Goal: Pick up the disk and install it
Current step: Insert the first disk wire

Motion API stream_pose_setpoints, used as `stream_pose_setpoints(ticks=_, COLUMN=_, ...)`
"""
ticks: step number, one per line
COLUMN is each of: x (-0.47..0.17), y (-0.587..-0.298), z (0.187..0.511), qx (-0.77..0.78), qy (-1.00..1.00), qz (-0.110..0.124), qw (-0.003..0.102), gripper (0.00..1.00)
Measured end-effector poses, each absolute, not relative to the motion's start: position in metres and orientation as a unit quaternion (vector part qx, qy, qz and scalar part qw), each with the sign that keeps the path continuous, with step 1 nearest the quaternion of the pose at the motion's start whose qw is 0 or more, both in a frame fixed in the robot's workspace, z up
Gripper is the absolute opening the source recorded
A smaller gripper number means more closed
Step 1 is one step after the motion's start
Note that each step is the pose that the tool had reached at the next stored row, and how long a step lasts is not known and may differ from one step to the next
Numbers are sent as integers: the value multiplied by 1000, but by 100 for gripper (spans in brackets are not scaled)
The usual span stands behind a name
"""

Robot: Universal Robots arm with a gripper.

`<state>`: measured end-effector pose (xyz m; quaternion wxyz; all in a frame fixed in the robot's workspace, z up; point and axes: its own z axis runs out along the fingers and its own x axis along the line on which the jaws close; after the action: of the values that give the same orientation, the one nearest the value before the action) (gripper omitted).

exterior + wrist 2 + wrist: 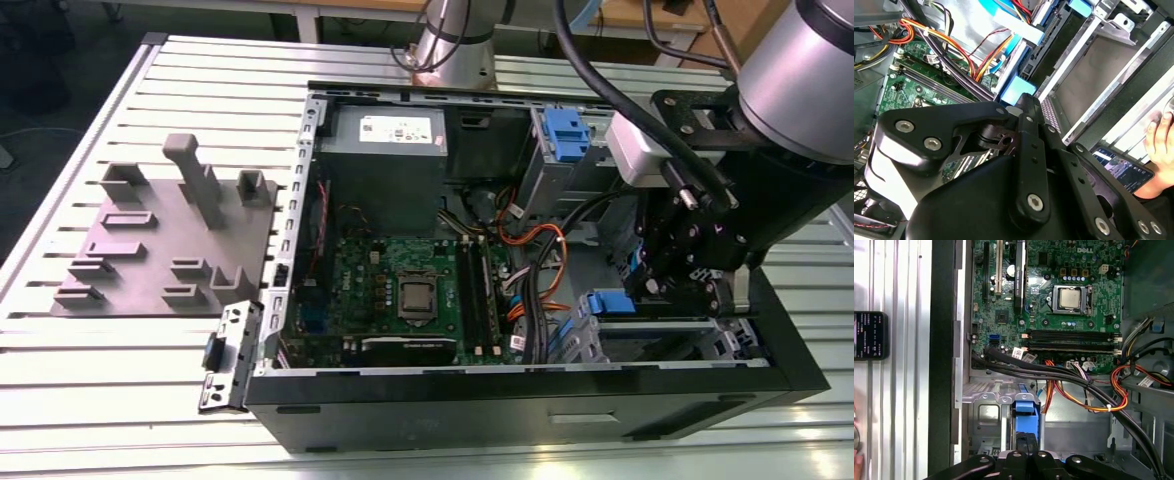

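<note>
Reaching down into the open computer case (534,395), your gripper (687,285) hangs at the exterior view's right, low over the metal drive cage (654,335) in the lower right corner of that frame. It is shut, its fingers close together, but whether they have the disk between them I cannot tell from these pictures, so treat the grasp as unconfirmed.

In the first wrist view the gripper (1026,452) sits directly in line with the disk (1026,415). You see the disk edge-on, as a narrow blue-framed strip whose long axis runs straight away from the gripper and ends in a blue tab beside the cage's silver plate. In the second wrist view the same blue end (1016,92) shows just past the gripper's tip (1026,107), touching or very nearly so. In the exterior view that blue end (607,302) lies just to the gripper's left, at the cage's top edge.

My judgement is that the disk stands on edge at the cage, perhaps partly seated.

Further out lie the orange cables (1114,395), then the motherboard (1054,300). A separate blue tab (567,135) sits in the upper bay, well apart. Beyond the case wall, a person's hand (1159,135) rests near a phone (1124,167).
</note>
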<state>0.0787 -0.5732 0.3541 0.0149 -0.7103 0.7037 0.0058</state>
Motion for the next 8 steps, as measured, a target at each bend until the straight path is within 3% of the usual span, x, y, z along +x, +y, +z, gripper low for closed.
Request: stream_pose_setpoints(ticks=8, x=79, y=-573, z=354, qx=-710, qy=704, qz=6, qw=16, gripper=11)
